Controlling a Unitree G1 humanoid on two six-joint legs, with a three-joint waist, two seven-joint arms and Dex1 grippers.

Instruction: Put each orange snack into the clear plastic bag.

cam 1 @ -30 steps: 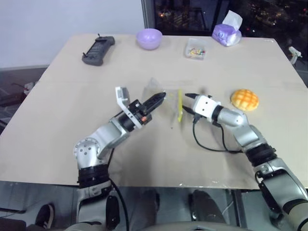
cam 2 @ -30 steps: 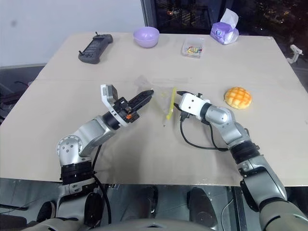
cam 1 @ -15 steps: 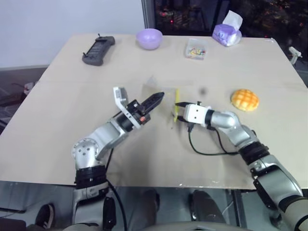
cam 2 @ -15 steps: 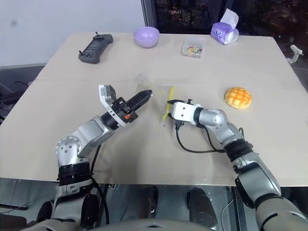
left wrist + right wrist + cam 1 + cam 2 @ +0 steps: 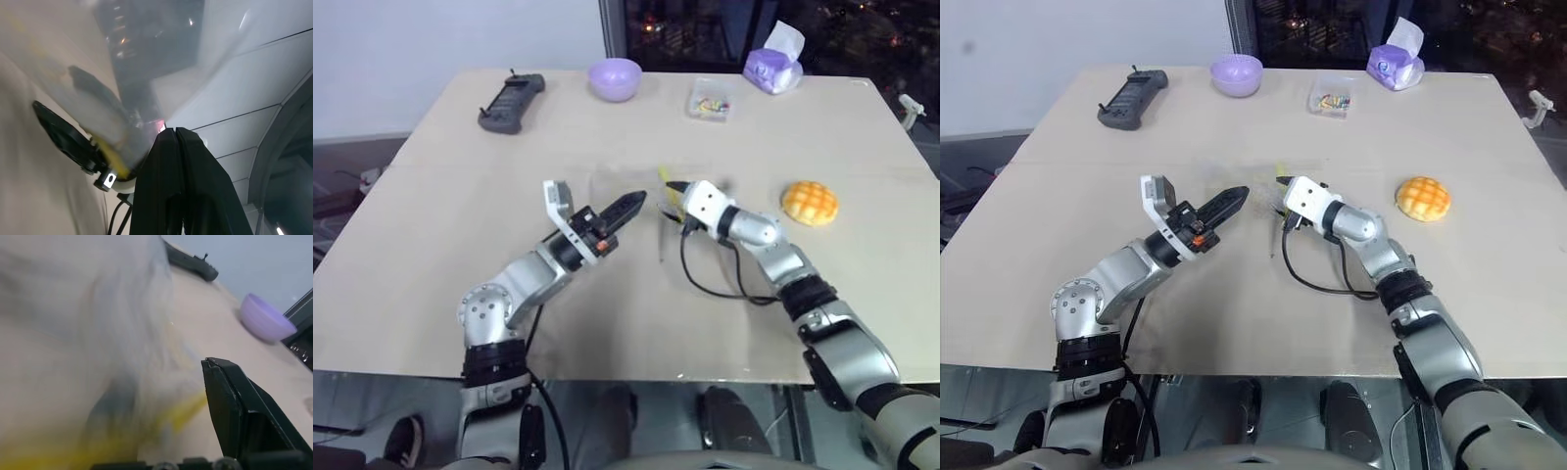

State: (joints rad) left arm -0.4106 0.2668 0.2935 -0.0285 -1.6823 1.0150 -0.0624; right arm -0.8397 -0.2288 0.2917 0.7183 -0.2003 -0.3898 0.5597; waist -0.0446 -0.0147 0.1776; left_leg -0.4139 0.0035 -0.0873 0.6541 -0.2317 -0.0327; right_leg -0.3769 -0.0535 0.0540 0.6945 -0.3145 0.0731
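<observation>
I see the clear plastic bag (image 5: 641, 201) held up above the middle of the worktop (image 5: 431, 245), pinched in the closed jaws of my left gripper (image 5: 636, 202). My right gripper (image 5: 672, 188), jaws about half apart, is at the yellow zip strip (image 5: 664, 182). The orange snack (image 5: 810, 203) lies at 3 o'clock from the bag, well apart.

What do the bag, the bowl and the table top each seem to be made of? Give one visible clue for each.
Bag: thin clear plastic film, glossy; the table shows through it, and a yellow zip strip runs along one edge.
Bowl: probably plastic, smooth and matt; an even lilac colour with only a soft sheen.
Table top: looks like wood board or laminate, pale beige and matt; flat, with a faint seam across.
</observation>
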